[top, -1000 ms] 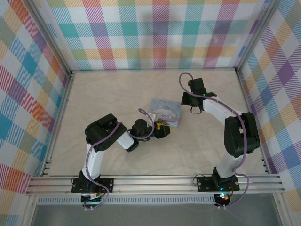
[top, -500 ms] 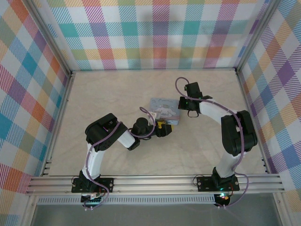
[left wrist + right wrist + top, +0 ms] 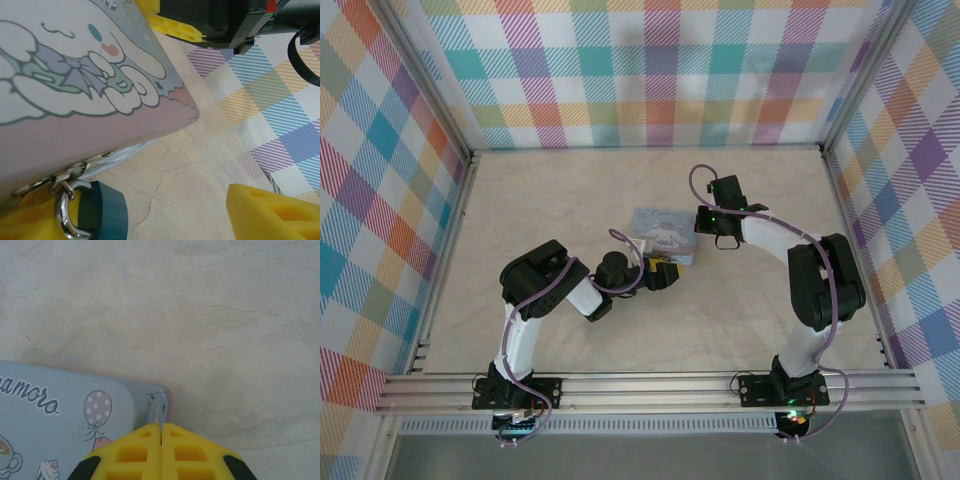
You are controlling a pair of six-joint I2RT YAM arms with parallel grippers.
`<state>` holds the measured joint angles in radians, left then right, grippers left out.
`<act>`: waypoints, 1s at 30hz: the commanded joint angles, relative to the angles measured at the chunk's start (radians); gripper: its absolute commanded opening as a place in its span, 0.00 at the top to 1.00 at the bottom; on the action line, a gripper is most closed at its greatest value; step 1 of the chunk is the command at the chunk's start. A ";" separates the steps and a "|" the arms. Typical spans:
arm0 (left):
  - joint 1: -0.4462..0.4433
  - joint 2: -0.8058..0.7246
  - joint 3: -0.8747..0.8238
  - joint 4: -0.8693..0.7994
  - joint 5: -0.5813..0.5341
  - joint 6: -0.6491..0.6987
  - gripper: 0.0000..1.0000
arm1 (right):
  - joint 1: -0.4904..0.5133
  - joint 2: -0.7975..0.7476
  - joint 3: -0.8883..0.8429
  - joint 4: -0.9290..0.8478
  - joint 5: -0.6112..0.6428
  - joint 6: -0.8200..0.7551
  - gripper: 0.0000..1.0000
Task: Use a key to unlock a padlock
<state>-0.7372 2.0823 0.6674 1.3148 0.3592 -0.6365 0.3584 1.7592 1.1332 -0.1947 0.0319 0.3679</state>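
**One padlock, one tin, two grippers**

One small dark-blue padlock (image 3: 102, 212) hangs by its silver shackle (image 3: 64, 216) from the clasp (image 3: 75, 170) of the one pale blue tin (image 3: 100, 75). It sits between the left gripper's (image 3: 150, 215) spread fingers, just beside one yellow pad (image 3: 25, 225), with the other pad well apart. The right gripper (image 3: 161, 432) is clenched just at the tin's corner. It pinches a thin metal sliver, probably the one key (image 3: 154, 411).

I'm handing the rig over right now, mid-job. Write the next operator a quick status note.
Left gripper: open, with the padlock beside one finger, ungripped.
Right gripper: shut on a thin metal blade, apparently the key, over a corner of the tin.
Padlock: shackle closed through the tin's hasp.
Done: key in hand.
Left: steady the padlock, insert the key, turn.
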 commanded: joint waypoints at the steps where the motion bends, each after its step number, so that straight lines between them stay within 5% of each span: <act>1: 0.006 0.038 0.009 -0.069 0.019 0.000 0.26 | 0.030 0.023 0.000 0.002 -0.079 0.017 1.00; 30: 0.043 -0.020 -0.017 -0.319 -0.021 -0.104 0.40 | 0.030 0.035 -0.004 0.012 -0.085 0.022 1.00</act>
<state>-0.7139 2.0529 0.6880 1.1896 0.3401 -0.7208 0.3794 1.7744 1.1328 -0.1604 -0.0257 0.3878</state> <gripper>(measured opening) 0.601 0.051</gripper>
